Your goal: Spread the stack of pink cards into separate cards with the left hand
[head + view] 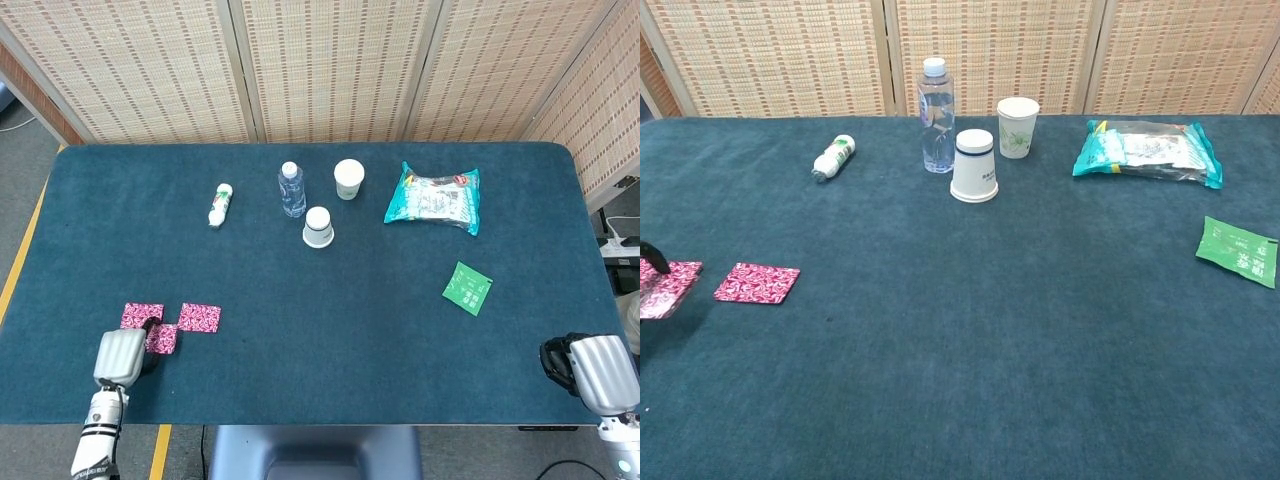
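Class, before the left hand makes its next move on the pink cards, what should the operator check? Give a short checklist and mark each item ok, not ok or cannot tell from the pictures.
1. Cards separated: right pink card lies alone, apart from the rest: ok.
2. Far-left pink card and middle pink card look close or touching at a corner: cannot tell.
3. Left hand on the middle card: its fingers meet that card, but the grip is hidden: cannot tell.
4. Any card still stacked under another: cannot tell.
5. Right hand parked at the table's near right corner, away from the cards: ok.
6. White bottle lies well beyond the cards: ok.
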`<state>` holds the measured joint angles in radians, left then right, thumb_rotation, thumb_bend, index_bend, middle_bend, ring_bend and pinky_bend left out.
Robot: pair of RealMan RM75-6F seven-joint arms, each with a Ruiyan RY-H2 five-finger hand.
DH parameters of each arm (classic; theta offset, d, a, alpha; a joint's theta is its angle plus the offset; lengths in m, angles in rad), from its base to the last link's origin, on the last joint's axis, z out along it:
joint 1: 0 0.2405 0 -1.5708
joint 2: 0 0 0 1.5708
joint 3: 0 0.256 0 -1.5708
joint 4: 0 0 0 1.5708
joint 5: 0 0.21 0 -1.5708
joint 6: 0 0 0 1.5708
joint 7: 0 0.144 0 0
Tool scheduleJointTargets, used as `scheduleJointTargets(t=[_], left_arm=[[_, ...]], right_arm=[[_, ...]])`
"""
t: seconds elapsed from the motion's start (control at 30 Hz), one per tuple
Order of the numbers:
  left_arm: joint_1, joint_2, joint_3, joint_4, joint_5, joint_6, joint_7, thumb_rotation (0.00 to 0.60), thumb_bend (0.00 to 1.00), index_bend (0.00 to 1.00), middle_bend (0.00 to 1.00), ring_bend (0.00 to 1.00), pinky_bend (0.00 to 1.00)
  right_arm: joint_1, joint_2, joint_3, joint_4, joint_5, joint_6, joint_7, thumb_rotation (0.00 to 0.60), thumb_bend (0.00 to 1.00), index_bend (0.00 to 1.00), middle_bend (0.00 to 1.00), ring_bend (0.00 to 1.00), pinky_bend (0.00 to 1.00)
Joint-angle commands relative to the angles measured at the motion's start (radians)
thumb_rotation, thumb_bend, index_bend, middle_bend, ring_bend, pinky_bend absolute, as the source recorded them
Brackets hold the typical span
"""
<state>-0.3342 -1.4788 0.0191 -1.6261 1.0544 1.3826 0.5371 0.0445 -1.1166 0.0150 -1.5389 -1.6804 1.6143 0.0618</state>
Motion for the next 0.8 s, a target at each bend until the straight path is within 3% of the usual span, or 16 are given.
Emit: scheduleJointTargets(t=[0.03,0.47,0.8], left_arm=[[0.025,0.018,0.014,0.004,0.008,0.003,-0.031,0.600,0.37,0.47,1.00,1.00,1.00],[0.081,-0.009,0.012,0.090,0.008,-0.039,-0.094,0.600,0.37,0.46,1.00,1.00,1.00],[0.092,-0.021,-0.002,0.108,0.011,-0.071,-0.088,0.600,0.37,0.32,1.00,1.00,1.00]], right_arm=[[0.001,-0.001,-0.001,0.000,0.001,-0.004,-0.003,0.600,0.54,1.00,0.92,0.85,0.97],[0.006,0.002,-0.005,-0.007,0.005,-0.022,-0.011,0.600,0.55,1.00,0.92,0.85,0.97],[0.007,0.004,-0.005,-0.009,0.007,-0.025,-0.012,0.600,0.54,1.00,0.92,0.85,0.97]])
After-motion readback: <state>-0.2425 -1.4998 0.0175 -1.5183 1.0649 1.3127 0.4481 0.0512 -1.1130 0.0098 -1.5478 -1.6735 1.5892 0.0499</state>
